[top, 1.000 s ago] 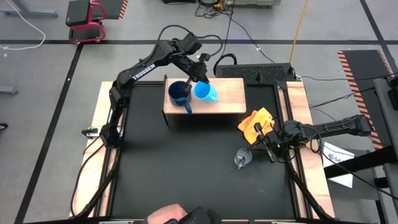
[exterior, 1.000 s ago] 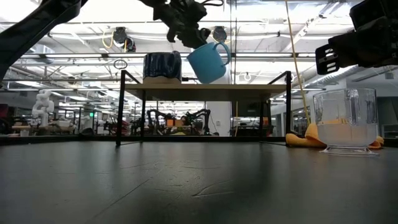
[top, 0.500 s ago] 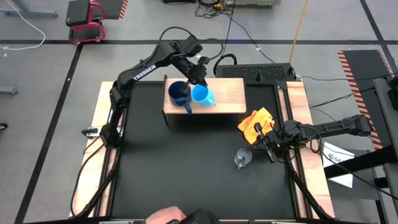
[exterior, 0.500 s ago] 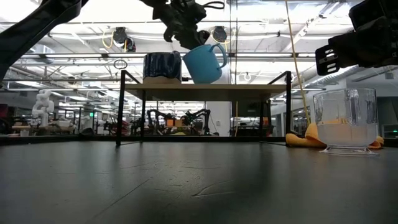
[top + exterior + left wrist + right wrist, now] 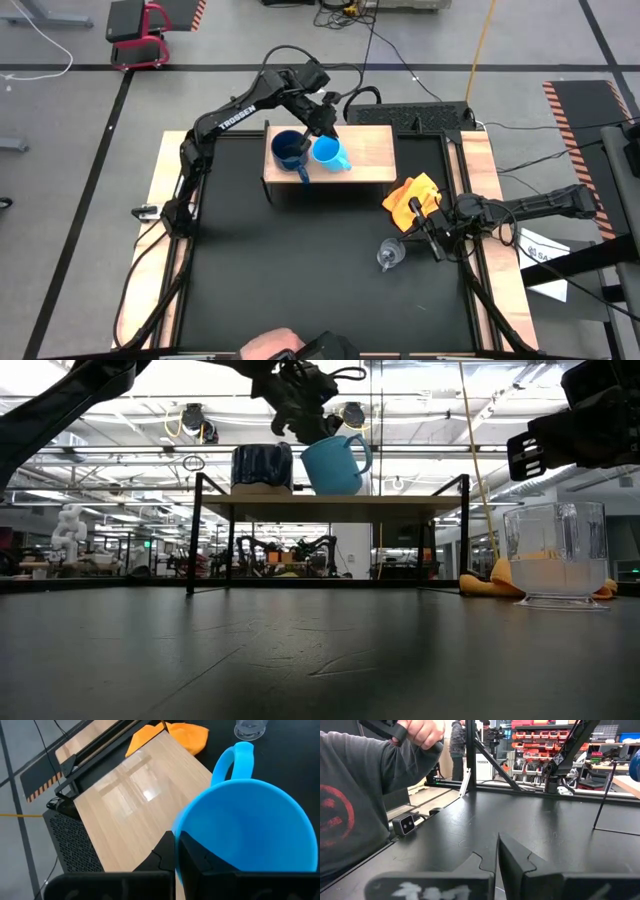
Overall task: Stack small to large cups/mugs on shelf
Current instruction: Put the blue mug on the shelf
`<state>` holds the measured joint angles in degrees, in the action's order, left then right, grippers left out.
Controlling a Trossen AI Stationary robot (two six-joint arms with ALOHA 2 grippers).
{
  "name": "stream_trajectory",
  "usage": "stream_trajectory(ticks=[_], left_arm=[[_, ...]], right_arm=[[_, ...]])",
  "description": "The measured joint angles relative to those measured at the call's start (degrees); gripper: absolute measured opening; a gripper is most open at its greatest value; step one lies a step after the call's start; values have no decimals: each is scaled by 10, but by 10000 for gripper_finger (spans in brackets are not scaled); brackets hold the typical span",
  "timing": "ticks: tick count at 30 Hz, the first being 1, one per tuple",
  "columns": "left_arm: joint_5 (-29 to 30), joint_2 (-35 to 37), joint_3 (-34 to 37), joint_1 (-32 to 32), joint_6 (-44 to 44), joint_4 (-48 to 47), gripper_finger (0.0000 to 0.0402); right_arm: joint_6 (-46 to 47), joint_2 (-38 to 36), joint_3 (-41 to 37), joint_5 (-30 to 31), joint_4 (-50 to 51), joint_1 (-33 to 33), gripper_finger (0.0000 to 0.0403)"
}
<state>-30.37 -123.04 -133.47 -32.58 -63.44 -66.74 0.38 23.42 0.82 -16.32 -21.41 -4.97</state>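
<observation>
Two mugs sit close: the left gripper (image 5: pixel 322 128) pinches the light sky-blue mug (image 5: pixel 327 152) beside the dark navy-blue mug (image 5: pixel 288 149) on the wooden-topped shelf (image 5: pixel 368 150). Bumping could topple either. The right gripper (image 5: pixel 432 232) rests closed, empty.

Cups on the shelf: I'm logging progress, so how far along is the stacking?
Done: the navy mug stands on the shelf. In hand: the left gripper grips the sky-blue mug by its rim beside it. Left: the glass cup sits on the table near the idle right gripper; nothing is nested.
</observation>
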Motion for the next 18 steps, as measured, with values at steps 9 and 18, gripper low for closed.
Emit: stream_trajectory(ticks=[9, 18], left_arm=[[0, 0, 0, 0, 4, 0, 5], [28, 0, 0, 9, 8, -4, 7]], right_arm=[[-6, 0, 0, 0, 0, 0, 9], [-7, 0, 0, 0, 0, 0, 9]])
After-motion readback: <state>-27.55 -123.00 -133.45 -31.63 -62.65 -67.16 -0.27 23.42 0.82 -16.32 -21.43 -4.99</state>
